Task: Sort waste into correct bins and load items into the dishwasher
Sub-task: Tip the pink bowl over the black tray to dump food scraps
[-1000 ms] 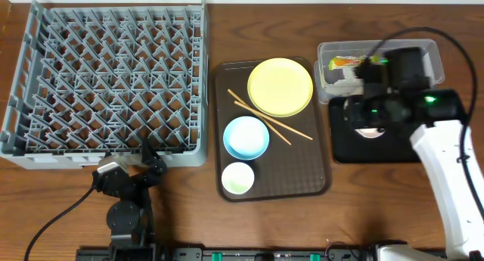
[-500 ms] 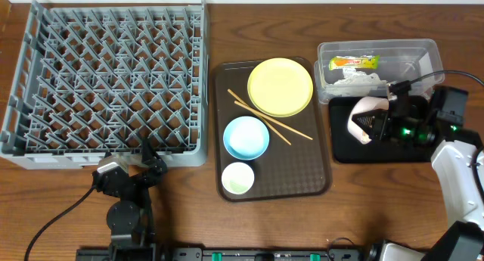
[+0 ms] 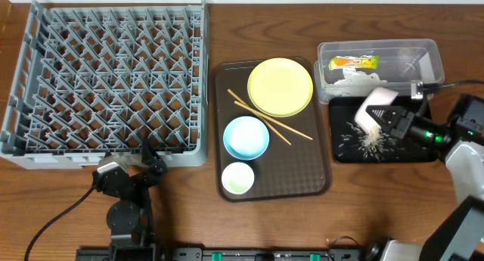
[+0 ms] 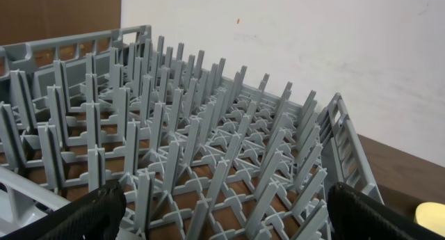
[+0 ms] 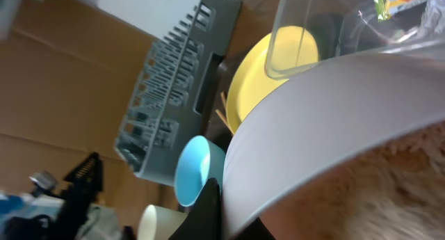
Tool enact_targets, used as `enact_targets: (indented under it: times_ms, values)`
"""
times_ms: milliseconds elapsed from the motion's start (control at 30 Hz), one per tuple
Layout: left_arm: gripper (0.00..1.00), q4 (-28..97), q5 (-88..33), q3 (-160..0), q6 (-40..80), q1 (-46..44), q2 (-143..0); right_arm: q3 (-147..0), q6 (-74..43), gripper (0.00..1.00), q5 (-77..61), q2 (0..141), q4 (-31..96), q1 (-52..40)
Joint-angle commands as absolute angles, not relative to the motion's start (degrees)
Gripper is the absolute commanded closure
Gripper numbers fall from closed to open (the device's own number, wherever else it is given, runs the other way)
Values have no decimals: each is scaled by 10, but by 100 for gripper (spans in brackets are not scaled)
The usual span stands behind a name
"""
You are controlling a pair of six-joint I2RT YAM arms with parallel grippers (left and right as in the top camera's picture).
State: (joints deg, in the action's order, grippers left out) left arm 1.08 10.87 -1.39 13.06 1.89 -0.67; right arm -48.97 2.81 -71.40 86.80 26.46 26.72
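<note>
So far, your dish rack [image 3: 106, 79] is sitting bare, and your left gripper [image 3: 150, 161] is idling beside its front edge, fingers spread, holding nothing. On the brown tray [image 3: 302, 170] the yellow plate [image 3: 280, 87], chopsticks [image 3: 268, 121], blue bowl [image 3: 246, 138] and small cup [image 3: 237, 178] are waiting, none loaded yet. The wrapper [image 3: 354, 62] and tissue [image 3: 352, 81] are lying in the clear tub [image 3: 408, 63]. Your right gripper [image 3: 395, 121] is clamping the white bowl [image 3: 374, 108] by its rim, tipping rice scraps [image 3: 368, 142] onto the black tray [image 3: 344, 151].

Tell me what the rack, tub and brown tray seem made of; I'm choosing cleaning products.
Rack: grey plastic, matte, judging by its moulded pegs and lattice.
Tub: clear plastic, fairly glossy; the wrapper shows through its wall.
Brown tray: probably plastic, with a finely textured, dull surface.
</note>
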Motion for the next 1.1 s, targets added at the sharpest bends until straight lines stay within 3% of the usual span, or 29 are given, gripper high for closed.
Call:
enact_targets:
  times_ms: [0,167,533,1067]
  values:
    - [7,31,116,-2,121,22,-7,-485,52,99,-799,905,262,289]
    - [6,31,116,-2,121,22,-7,-485,55,99,-891,965,235,308]
    - [7,31,116,-2,121,22,-7,-485,22,99,-893,1004,239,311]
    - [7,31,116,-2,121,22,-7,-485,-218,99,-879,1004,236,311]
